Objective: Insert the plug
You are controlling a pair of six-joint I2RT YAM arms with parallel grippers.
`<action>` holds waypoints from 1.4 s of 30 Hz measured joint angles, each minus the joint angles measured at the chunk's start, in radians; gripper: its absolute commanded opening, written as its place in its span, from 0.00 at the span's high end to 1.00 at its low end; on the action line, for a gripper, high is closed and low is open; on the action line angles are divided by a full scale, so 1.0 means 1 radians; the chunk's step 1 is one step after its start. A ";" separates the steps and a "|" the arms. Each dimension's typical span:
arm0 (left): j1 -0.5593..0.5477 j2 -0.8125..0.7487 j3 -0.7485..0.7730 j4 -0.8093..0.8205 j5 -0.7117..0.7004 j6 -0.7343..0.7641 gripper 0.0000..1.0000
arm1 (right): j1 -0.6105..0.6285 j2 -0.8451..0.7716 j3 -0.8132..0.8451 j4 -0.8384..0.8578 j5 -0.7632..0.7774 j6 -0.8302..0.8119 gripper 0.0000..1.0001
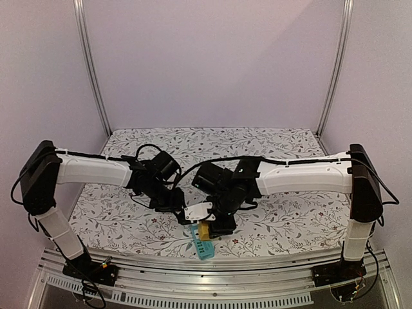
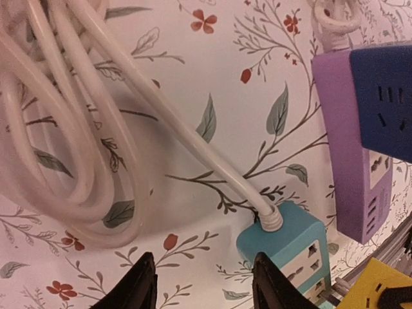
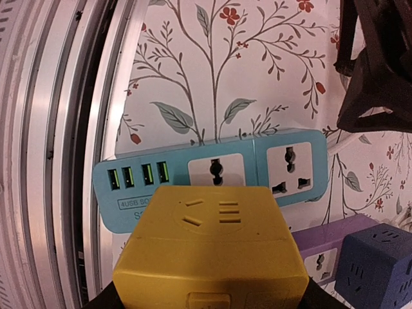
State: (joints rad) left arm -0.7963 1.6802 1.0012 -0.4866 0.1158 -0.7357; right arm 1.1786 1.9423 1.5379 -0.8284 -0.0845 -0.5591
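Floral cloth (image 1: 277, 138) covers the table under lilac walls, and both arms reach to the lower middle of the top view. On the right arm (image 1: 302, 177), the right gripper (image 1: 215, 226) is clamped on the yellow plug (image 3: 209, 248), with dark fingers showing at both lower corners of the right wrist view. On the left arm (image 1: 90, 170), the left gripper (image 2: 205, 291) is spread apart with nothing between its tips, at the bottom of its own view just left of the teal strip (image 3: 254, 164). A purple strip (image 2: 351, 161) carrying a dark blue cube (image 2: 386, 96) lies beside the teal one. A white cable (image 2: 193, 138) loops to the upper left of the left wrist view.

The plug hangs over the teal strip, below its left-hand socket (image 3: 217, 170) in the right wrist view; whether they touch cannot be told. I judge the step to be lining up for insertion. To do it well, centre the cube on one socket, keep its faces square to the strip, and press straight along the pins without rocking. The open left claw could steady the cable end if the strip slides.

The cube looks near equal on all sides, so no long axis shows. Its slotted face looks up at the wrist camera, and the pins are hidden, presumably on the opposite side, toward the strip. The strip's long axis runs left to right in that view, with the USB ports at the left.
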 measured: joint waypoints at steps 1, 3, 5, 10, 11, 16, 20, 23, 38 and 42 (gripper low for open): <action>0.000 0.026 0.004 0.005 0.003 -0.002 0.50 | 0.003 -0.004 -0.007 0.007 0.000 0.001 1.00; -0.003 0.076 0.019 0.005 0.010 -0.002 0.51 | 0.010 -0.015 -0.026 0.024 0.001 0.008 1.00; -0.010 0.133 0.062 0.001 0.018 -0.001 0.52 | 0.018 -0.028 -0.048 0.045 0.002 0.020 1.00; -0.029 0.222 0.183 0.006 0.051 0.007 0.57 | 0.058 -0.036 -0.069 0.093 -0.024 0.071 1.00; -0.031 0.232 0.193 0.006 0.056 0.008 0.60 | 0.068 -0.036 -0.071 0.103 -0.031 0.086 1.00; -0.033 0.281 0.248 -0.013 0.092 0.037 0.67 | 0.091 -0.036 -0.072 0.157 -0.059 0.137 1.00; -0.035 0.311 0.298 -0.016 0.129 0.071 0.71 | 0.093 -0.035 -0.069 0.192 -0.059 0.162 1.00; -0.037 0.312 0.307 -0.012 0.163 0.098 0.73 | 0.093 -0.029 -0.052 0.212 -0.059 0.177 1.00; -0.055 0.225 0.259 -0.035 0.129 0.160 0.34 | 0.091 -0.199 -0.059 0.169 -0.009 0.315 1.00; -0.055 0.156 0.278 -0.059 0.097 0.149 0.01 | 0.091 -0.375 -0.133 0.171 0.007 0.402 1.00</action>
State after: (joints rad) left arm -0.8509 1.8362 1.2797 -0.5457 0.2131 -0.5869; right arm 1.2694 1.5673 1.4048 -0.6575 -0.0772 -0.1574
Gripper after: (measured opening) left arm 0.870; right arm 0.632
